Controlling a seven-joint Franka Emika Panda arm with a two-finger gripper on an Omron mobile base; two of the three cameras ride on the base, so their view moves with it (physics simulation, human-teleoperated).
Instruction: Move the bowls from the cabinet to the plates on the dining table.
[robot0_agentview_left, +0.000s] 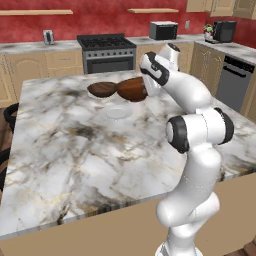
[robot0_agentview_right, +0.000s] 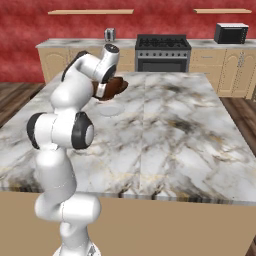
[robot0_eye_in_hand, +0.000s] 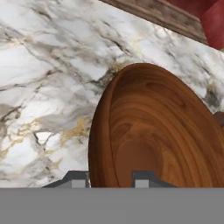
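In the left base view, two wooden bowls are counted over the far part of the marble-topped bench. One dark brown bowl is seen resting at the far side, apparently on a plate that is mostly hidden beneath it. A reddish brown bowl is held just to its right, at the end of the white arm, raised a little above the marble. One empty white plate lies nearer, just in front of the two bowls. It is judged that the first bowl has been delivered and the second is yet to be set on the empty plate.

In the right base view, the reddish brown bowl is seen tilted at the hand, just beyond and above the empty white plate. The dark bowl is partly hidden behind the held bowl here. One plate and two bowls are counted in this view.

In the hand view, the reddish brown bowl is shown close up, its rim passing between the two dark fingers, which are clenched on it. The gripper is therefore grasping the bowl by its edge, with veined marble behind it. The task is judged to be well over half done: lowering and releasing this bowl onto the free plate is what is left.
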